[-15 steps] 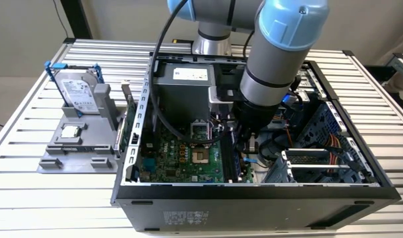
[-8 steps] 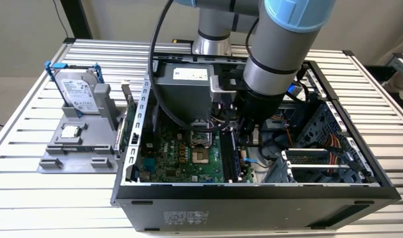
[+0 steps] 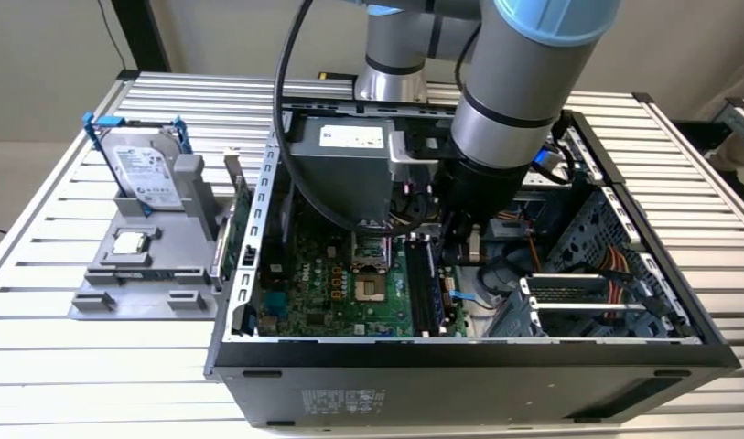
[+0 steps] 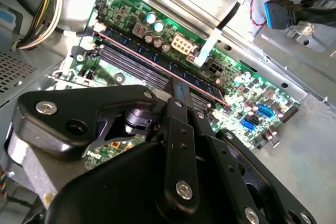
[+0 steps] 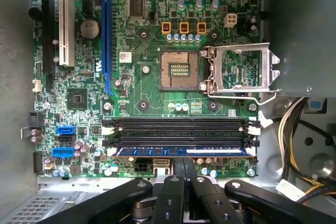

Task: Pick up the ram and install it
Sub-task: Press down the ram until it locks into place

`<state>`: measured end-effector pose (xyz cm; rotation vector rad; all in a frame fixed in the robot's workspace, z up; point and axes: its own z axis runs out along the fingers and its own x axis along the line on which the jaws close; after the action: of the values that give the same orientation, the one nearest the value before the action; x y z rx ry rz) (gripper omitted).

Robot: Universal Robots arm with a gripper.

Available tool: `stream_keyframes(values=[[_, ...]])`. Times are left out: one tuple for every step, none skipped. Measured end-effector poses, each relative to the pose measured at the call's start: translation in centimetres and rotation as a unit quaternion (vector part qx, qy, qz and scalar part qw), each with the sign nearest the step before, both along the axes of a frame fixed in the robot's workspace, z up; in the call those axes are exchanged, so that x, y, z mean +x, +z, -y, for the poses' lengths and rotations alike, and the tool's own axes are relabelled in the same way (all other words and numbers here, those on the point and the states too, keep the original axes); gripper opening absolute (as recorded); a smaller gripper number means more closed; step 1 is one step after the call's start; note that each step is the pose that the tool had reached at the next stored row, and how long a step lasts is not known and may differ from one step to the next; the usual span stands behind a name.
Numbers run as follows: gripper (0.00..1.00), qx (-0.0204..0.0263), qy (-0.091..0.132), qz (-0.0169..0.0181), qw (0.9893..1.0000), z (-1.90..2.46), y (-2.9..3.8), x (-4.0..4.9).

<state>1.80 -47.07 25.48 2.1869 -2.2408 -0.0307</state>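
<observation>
My pincer (image 5: 184, 169), fingers together just above the ram (image 5: 181, 151), presses that ram edge-down into the motherboard (image 5: 157, 93) slot nearest me, so it seats.

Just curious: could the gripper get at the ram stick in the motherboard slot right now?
Probably yes: the gripper sits right over the ram in its slot, nothing between them.
</observation>
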Motion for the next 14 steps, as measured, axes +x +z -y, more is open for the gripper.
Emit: stream_keyframes(values=[[0.00,0.0001,0.000,0.0000,1.0000,0.00,0.00,0.00],[0.00,0.0001,0.000,0.0000,1.0000,0.00,0.00,0.00],[0.00,0.0000,0.000,0.0000,1.0000,0.00,0.03,0.00],[0.00,-0.0002,0.000,-0.0001,1.0000,0.01,0.09,0.00],[0.00,-0.0002,0.000,0.0000,1.0000,0.01,0.16,0.00],[0.00,-0.0001,0.000,0.0000,1.0000,0.00,0.21,0.00],[0.00,-0.0001,0.000,0.0000,1.0000,0.00,0.35,0.00],[0.00,-0.0001,0.000,-0.0001,1.0000,0.00,0.55,0.00],[0.00,-0.0001,0.000,-0.0001,1.0000,0.00,0.79,0.00],[0.00,0.0000,0.000,0.0000,1.0000,0.00,1.02,0.00],[0.00,0.0000,0.000,0.0000,1.0000,0.00,1.27,0.00],[0.00,-0.0001,0.000,0.0000,1.0000,0.00,1.53,0.00],[0.00,-0.0001,0.000,0.0000,1.0000,0.00,1.77,0.00],[0.00,0.0000,0.000,0.0000,1.0000,0.00,1.94,0.00]])
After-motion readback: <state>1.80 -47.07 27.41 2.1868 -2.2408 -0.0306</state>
